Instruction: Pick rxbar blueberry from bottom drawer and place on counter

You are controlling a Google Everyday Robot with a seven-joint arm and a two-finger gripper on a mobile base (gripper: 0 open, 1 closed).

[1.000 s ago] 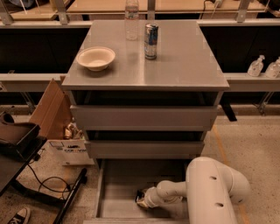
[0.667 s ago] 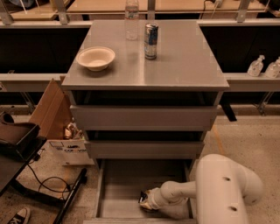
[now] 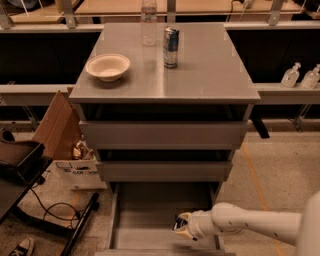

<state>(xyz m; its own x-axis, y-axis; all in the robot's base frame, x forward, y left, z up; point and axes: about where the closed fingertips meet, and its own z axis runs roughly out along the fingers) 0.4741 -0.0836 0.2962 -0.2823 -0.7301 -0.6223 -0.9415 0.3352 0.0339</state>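
Room setting. A speckled concrete floor (image 3: 285, 165) carries a faint orange line (image 3: 253, 176). A pale grey ledge (image 3: 287, 93) spans the back wall, with dark recesses above and below it; two clear spray bottles (image 3: 291, 75) stand on its right end. A light wooden tabletop (image 3: 115, 7) lies beyond. At left: a tilted cardboard box (image 3: 54, 125), a white carton (image 3: 76, 173), a black stand (image 3: 20, 161), a looped black cable (image 3: 54, 212) and a shoe (image 3: 20, 247). The gripper (image 3: 181, 227) sits near the bottom edge, right of centre.
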